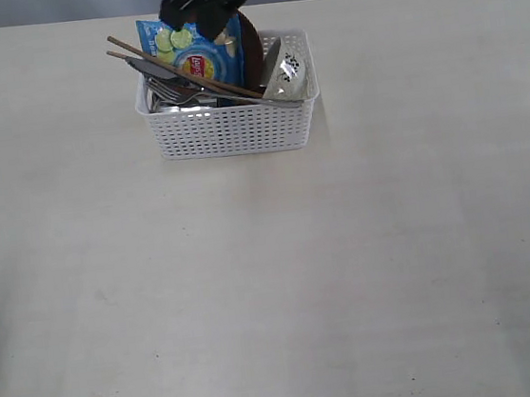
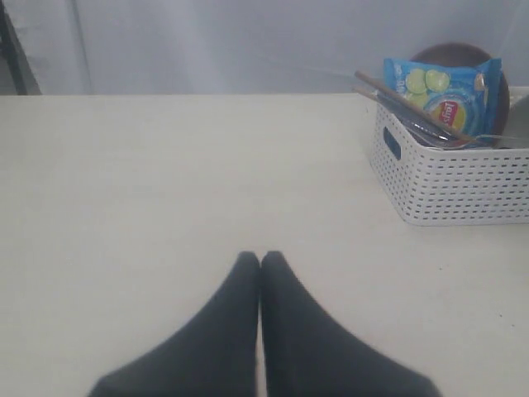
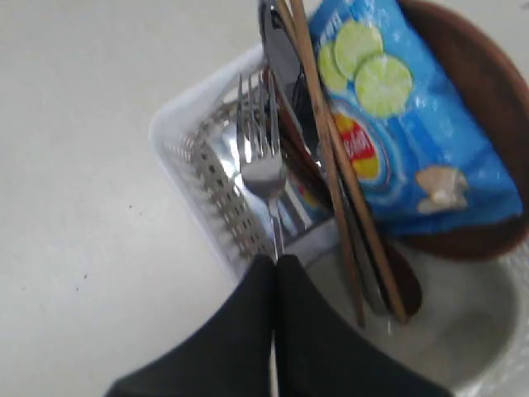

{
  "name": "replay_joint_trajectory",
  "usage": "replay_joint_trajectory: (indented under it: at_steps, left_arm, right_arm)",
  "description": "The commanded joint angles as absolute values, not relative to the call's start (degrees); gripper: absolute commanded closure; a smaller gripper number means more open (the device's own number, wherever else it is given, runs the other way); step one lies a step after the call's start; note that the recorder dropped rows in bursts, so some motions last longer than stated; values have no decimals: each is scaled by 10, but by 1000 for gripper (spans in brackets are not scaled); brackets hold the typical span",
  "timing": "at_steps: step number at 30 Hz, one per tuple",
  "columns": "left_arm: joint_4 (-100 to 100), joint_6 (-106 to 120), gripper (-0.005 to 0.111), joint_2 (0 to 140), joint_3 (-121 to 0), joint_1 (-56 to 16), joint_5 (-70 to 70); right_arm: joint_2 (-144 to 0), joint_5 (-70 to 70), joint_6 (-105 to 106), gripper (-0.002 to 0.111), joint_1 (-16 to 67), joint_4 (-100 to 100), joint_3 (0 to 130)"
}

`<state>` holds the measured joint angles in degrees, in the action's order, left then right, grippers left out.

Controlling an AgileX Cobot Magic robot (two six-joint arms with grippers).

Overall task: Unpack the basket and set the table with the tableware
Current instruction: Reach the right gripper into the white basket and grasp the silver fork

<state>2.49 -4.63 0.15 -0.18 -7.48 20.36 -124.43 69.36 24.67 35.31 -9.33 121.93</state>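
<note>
The white lattice basket [image 1: 229,131] stands at the far middle of the cream table [image 1: 275,284]. In it are wooden chopsticks [image 3: 331,165], a steel knife [image 3: 285,58], a steel fork [image 3: 263,165], a reddish-brown spoon [image 3: 405,285], a white patterned bowl [image 1: 289,71], a round brown plate [image 3: 488,83] and a faceted steel cup [image 3: 219,178]. My right gripper [image 3: 275,260] hangs over the basket, shut on nothing; the exterior view shows the right gripper [image 1: 195,20] dark at the basket's far edge. My left gripper [image 2: 260,258] is shut and holds nothing, low over bare table to the left of the basket [image 2: 450,186].
A blue chips bag [image 1: 206,57] stands upright in the basket in front of the plate, with the chopsticks and knife leaning across it. Bare tabletop stretches on all sides of the basket.
</note>
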Motion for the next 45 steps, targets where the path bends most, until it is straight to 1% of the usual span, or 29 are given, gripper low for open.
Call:
replay_joint_trajectory:
  at_steps: [1,5,7,9,13,14,15,25,32,34,35,39,43,45]
  left_arm:
    - [30,-49,107,0,0,-74,197]
    - [30,-49,107,0,0,-74,197]
    - [30,-49,107,0,0,-74,197]
    - [30,-49,107,0,0,-74,197]
    - [30,-49,107,0,0,-74,197]
    - [30,-49,107,0,0,-74,197]
    - [30,-49,107,0,0,-74,197]
    - [30,-49,107,0,0,-74,197]
    - [30,-49,107,0,0,-74,197]
    - [30,-49,107,0,0,-74,197]
    - [30,-49,107,0,0,-74,197]
    - [30,-49,107,0,0,-74,197]
    - [30,-49,107,0,0,-74,197]
    - [30,-49,107,0,0,-74,197]
  right_arm:
    - [-1289,700,236,108,376,-68,1281]
    - [-1311,700,251,108,378,-56,1292]
    - [-1316,700,255,104,375,-55,1292]
    - [-1320,700,255,95,372,-55,1292]
    - [-1327,700,255,64,368,-55,1292]
    - [-1330,700,255,59,368,-53,1292]
    - [-1333,700,255,58,368,-49,1292]
    - [-1366,700,263,63,366,-48,1292]
    - [-1378,700,262,64,334,-95,1291]
    - [-1378,700,262,69,328,-115,1286]
    - [-1378,700,263,78,327,-114,1280]
    - [-1378,700,272,95,327,-115,1263]
    - [-1377,700,273,107,327,-115,1264]
    - [-1376,700,273,109,327,-117,1264]
